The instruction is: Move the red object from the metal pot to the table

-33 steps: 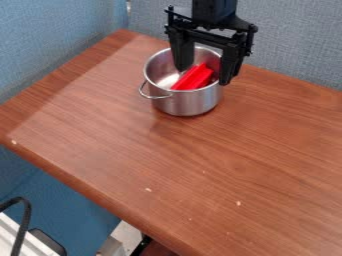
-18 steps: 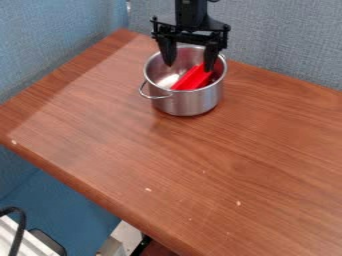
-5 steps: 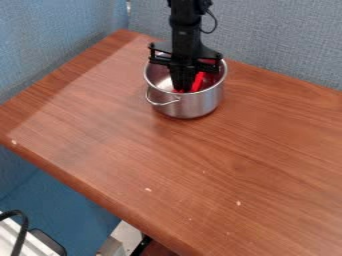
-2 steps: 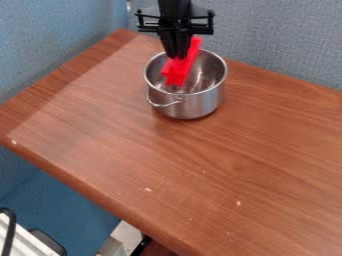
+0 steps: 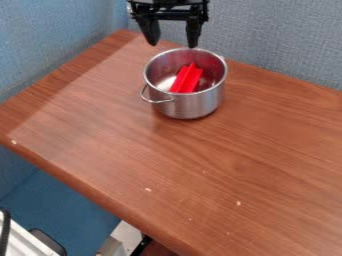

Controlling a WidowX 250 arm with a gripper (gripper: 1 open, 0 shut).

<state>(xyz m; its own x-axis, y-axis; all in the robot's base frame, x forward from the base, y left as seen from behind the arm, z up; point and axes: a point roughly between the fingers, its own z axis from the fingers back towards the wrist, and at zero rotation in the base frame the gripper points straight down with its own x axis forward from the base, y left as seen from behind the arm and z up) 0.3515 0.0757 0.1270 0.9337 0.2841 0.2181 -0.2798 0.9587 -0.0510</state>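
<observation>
Red object (image 5: 190,77) lies inside the metal pot (image 5: 183,85); gripper (image 5: 170,30) hovers above, jaws wide and empty, needing a fresh descent and grasp.

Block (image 5: 189,77) is bright red, plain matte; pot (image 5: 185,96) is shiny silver steel. Table (image 5: 160,160) is reddish-brown wood grain; gripper (image 5: 170,37) is black; wall (image 5: 54,30) behind is blue.

Evenly and fairly brightly lit from above. Pale sheen across the left part of the table (image 5: 80,110). Bright glints on the metal pot (image 5: 185,84) wall; soft shadow beside it. Low resolution, slightly soft throughout.
</observation>
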